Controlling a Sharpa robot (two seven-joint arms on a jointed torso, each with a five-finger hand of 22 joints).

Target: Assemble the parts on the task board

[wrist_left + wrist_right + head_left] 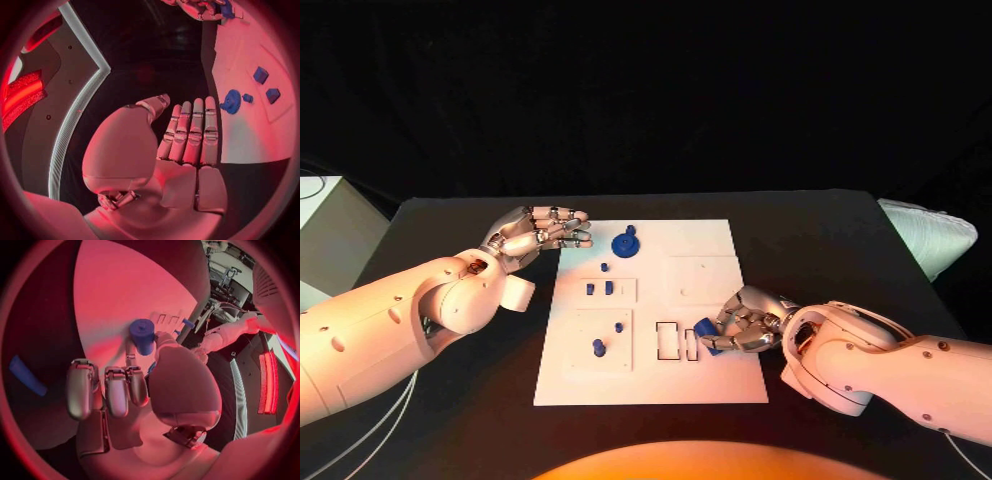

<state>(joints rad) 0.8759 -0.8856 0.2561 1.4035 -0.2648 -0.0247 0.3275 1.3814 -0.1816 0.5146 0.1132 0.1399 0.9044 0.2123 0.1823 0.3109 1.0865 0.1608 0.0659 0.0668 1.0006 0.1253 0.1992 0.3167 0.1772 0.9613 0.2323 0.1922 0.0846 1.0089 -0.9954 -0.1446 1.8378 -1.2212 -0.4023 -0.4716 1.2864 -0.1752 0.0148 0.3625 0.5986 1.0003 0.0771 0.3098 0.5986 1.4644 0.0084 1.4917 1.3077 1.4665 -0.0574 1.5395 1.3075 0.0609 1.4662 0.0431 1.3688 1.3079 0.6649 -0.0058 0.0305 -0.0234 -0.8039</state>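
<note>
A black bench [805, 230] carries the white task board [689, 380], which lies flat in its middle with its long side running away from the robot. The left hand [538, 232] sits at the board's far left corner, beside the edge and near a round blue part [626, 243] that lies on the board's far end. In the left wrist view that hand [187, 135] shows its fingers [197, 127] straight and pressed side by side, with nothing between them and the palm; it holds nothing.

The right hand [744, 322] rests over the board's near right area, next to two narrow upright slots [678, 340]. Its fingers are curled in around a small blue part [708, 330], so it is clamped on that piece. The right wrist view shows a blue cylindrical part [142, 334] at the fingertips [132, 371] of that hand [125, 390], seemingly pinched against the thumb, though the contact itself is partly hidden.

Several smaller blue parts remain on the board's left side: a pair [599, 289] in a raised square panel, one small piece [604, 267] just beyond it, and two [599, 347] in the nearer panel.
</note>
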